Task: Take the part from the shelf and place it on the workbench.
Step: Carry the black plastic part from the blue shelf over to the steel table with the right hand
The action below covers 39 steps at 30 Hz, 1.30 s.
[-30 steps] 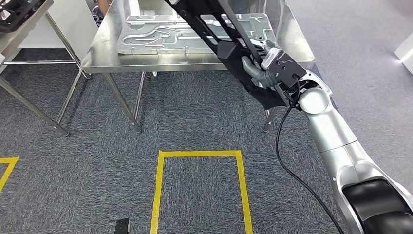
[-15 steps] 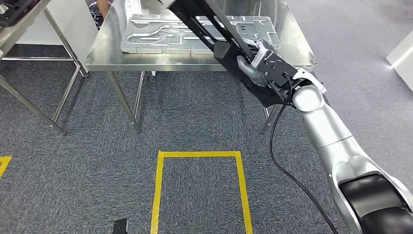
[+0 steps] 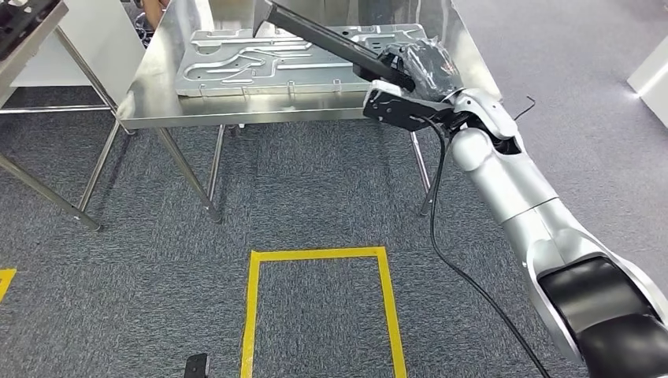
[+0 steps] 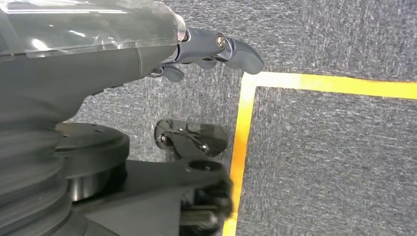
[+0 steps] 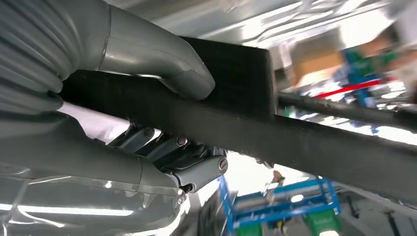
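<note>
The part [image 3: 331, 39] is a long black frame, and my right hand [image 3: 417, 67] grips it partway along. It slants low over the near right corner of the steel workbench [image 3: 157, 102], its far end reaching toward the bench's back. Up close in the right wrist view, the thumb [image 5: 162, 59] lies across the black part [image 5: 305, 142] and the darker fingers [image 5: 187, 162] wrap it from the other side. My left hand [image 4: 211, 46] hangs over the carpet holding nothing, its fingers apart.
A silver stamped metal plate [image 3: 260, 63] covers most of the bench top. Another steel-legged table [image 3: 31, 35] stands at the left. A yellow tape rectangle [image 3: 315, 253] marks the grey carpet before the bench. A black cable [image 3: 438, 236] hangs from my right wrist.
My right arm has lifted and turned, bringing the black part from a steep slant in front of the bench edge to a flatter lie over the bench top. The view shifted slightly.
</note>
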Each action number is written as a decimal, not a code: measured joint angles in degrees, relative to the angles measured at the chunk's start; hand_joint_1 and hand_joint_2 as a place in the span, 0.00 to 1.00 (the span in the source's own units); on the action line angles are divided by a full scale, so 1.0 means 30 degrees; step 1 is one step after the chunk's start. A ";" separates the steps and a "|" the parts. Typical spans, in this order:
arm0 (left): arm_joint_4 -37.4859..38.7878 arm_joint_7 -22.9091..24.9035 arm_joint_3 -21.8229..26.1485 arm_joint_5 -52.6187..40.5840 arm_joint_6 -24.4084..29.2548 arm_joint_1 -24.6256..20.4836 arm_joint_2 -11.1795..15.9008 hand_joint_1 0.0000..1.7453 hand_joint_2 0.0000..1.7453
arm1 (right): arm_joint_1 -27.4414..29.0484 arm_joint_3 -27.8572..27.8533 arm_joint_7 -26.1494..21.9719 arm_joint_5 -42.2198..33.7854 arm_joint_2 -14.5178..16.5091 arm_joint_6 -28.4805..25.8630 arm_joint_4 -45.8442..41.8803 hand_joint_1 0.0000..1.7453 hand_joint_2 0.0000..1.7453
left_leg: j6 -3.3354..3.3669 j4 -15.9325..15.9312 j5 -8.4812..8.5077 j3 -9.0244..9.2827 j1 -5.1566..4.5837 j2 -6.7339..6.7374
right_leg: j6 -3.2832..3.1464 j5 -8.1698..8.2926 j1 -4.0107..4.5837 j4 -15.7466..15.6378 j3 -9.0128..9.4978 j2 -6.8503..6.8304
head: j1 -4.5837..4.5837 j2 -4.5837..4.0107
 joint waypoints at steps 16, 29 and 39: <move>0.0000 0.0335 -0.0191 -0.0397 -0.0007 -0.0178 0.0058 0.00 1.00 | -0.1174 0.0830 0.0745 0.2833 0.1963 -0.2291 0.3644 1.00 1.00 | 0.0866 -0.5915 0.1847 0.3457 0.0010 -0.0220 | 0.1126 -0.1375 -0.0157 0.4630 -0.2921 -0.0029 | 0.0015 0.0000; 0.0000 0.0273 -0.0413 -0.0450 -0.0109 -0.0244 0.0080 0.00 1.00 | -0.1480 0.1060 0.1658 0.5336 0.3457 -0.3023 0.4694 1.00 1.00 | -0.0169 -0.0529 -0.0581 0.1214 0.0121 -0.0160 | -0.0234 0.0696 0.0086 -0.0217 -0.0566 0.0134 | -0.0002 0.0000; 0.0000 0.0066 -0.0390 -0.0027 0.0066 -0.0004 0.0310 0.00 1.00 | -0.1668 0.1309 0.1850 0.7188 0.4938 -0.3562 0.6519 1.00 1.00 | 0.0701 -0.6089 0.3003 0.2444 -0.0238 -0.0204 | 0.0230 -0.0598 0.0373 -0.0039 0.1133 0.0183 | 0.0003 0.0000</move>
